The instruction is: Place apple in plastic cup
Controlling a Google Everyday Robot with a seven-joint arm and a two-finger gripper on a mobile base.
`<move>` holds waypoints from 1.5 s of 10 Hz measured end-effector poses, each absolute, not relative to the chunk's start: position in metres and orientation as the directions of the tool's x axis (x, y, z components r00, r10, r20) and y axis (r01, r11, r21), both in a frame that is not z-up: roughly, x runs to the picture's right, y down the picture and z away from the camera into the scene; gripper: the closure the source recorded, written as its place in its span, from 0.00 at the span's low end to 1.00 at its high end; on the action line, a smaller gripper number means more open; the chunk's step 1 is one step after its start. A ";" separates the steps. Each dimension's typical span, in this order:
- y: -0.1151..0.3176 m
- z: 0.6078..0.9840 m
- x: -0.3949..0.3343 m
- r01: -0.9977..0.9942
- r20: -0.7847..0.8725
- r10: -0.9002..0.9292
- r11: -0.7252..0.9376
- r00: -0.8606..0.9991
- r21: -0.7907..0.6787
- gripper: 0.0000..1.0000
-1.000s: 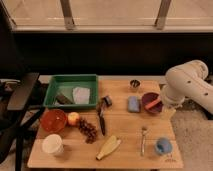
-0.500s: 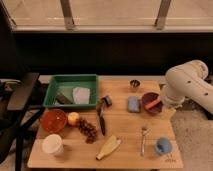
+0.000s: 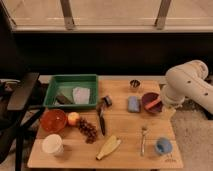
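The apple (image 3: pixel 73 118) is small and yellowish with a red blush. It lies on the wooden table (image 3: pixel 125 127) at the left, between the orange bowl (image 3: pixel 53 120) and the dark grape bunch (image 3: pixel 88 130). The light-blue plastic cup (image 3: pixel 162 146) stands upright near the table's front right corner. My white arm (image 3: pixel 187 85) reaches in from the right. The gripper (image 3: pixel 163 103) is at its lower end, beside the dark red bowl (image 3: pixel 150 102) at the table's right edge, far from the apple and behind the cup.
A green tray (image 3: pixel 70 82) with a cloth stands at the back left. A cream cup (image 3: pixel 52 145), banana (image 3: pixel 109 147), black-handled tool (image 3: pixel 102 117), blue sponge (image 3: pixel 133 104), small metal cup (image 3: pixel 134 84) and fork (image 3: pixel 143 140) lie around. A black chair (image 3: pixel 20 100) stands at the left.
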State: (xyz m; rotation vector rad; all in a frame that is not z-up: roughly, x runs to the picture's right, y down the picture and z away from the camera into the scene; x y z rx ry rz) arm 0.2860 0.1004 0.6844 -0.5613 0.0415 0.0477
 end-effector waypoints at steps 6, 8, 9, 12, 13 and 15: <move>0.100 0.684 0.286 -0.057 -0.052 0.034 0.846 0.998 -0.531 0.35; 0.101 0.685 0.286 -0.055 -0.053 0.031 0.845 0.998 -0.531 0.35; 0.100 0.685 0.285 -0.046 -0.048 0.024 0.847 0.999 -0.530 0.35; 0.096 0.693 0.250 0.026 0.028 -0.014 0.847 1.000 -0.530 0.35; 0.098 0.695 0.232 0.048 0.055 -0.022 0.843 0.998 -0.536 0.35; 0.103 0.702 0.175 0.106 0.137 -0.036 0.830 0.990 -0.548 0.35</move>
